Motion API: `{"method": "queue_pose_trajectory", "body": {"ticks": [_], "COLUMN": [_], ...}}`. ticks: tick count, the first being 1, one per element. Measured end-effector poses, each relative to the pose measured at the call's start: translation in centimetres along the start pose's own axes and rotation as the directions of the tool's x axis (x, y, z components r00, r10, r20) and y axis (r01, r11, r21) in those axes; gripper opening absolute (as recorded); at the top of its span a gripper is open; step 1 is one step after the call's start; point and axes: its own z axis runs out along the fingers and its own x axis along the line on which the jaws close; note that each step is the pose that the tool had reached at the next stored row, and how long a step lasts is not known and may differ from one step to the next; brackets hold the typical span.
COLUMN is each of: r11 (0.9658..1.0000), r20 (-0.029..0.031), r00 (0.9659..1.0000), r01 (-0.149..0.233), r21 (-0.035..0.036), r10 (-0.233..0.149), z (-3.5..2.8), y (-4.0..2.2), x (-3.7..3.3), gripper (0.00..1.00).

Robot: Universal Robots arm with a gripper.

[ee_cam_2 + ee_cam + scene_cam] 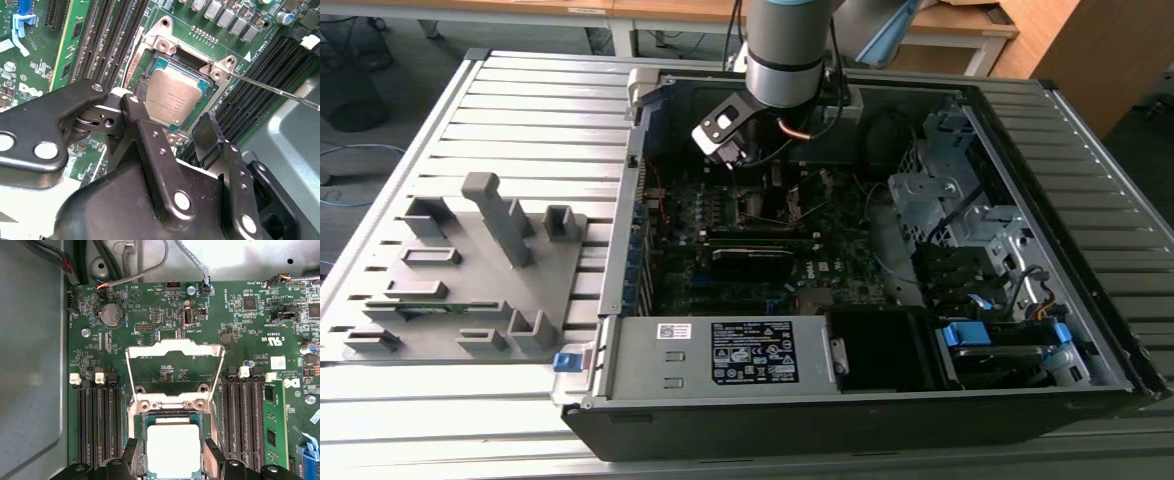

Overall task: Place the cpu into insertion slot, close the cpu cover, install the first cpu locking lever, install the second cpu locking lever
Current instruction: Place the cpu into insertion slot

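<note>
The cpu (172, 452) (175, 97), a flat silver-grey square, lies seated in the insertion slot (172, 415) (202, 86) on the green board. Behind the socket, the cpu cover (150, 352) stands swung up on its hinge, with the board visible through its window. My gripper (171, 456) (170, 116) hovers just over the chip, open; its black fingers (131, 450) straddle the cpu's two sides with a small gap on each. A thin wire locking lever (275, 90) sticks out sideways, unlatched. In the exterior view the gripper (736, 150) reaches down into the open computer case.
Black memory slots (97, 425) (245, 420) flank the socket. The case wall (640, 170), drive cages (947, 200) and power supply (747, 350) ring the board. Cables (150, 270) run at the board's edge. A grey parts fixture (467, 270) lies at the exterior view's left.
</note>
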Motion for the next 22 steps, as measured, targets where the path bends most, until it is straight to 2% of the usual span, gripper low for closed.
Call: {"method": "queue_pose_trajectory", "body": {"ticks": [5, 6, 7, 9, 12, 14, 15, 17, 22], "r11": [1.0, 1.0, 1.0, 1.0, 1.0, 1.0, 1.0, 1.0, 1.0], "r20": [0.0003, 0.0003, 0.0003, 0.0003, 0.0003, 0.0003, 0.0003, 0.0003, 0.0003], "r00": [1.0, 1.0, 1.0, 1.0, 1.0, 1.0, 1.0, 1.0, 1.0], "r01": [0.0, 0.0, 0.0, 0.0, 0.0, 0.0, 0.0, 0.0, 0.0], "r21": [0.0002, 0.0002, 0.0002, 0.0001, 0.0002, 0.0002, 0.0002, 0.0002, 0.0002], "r10": [0.0, 0.0, 0.0, 0.0, 0.0, 0.0, 0.0, 0.0, 0.0], "z": [-0.04, -0.05, -0.05, -0.06, -0.08, -0.09, -0.09, -0.1, -0.13], "y": [0.0, 0.0, 0.0, 0.0, 0.0, 0.0, 0.0, 0.0, 0.0], "x": [0.0, 0.0, 0.0, 0.0, 0.0, 0.0, 0.0, 0.0, 0.0], "gripper": [0.61, 0.55, 0.55, 0.43, 0.37, 0.25, 0.25, 0.14, 0.11]}}
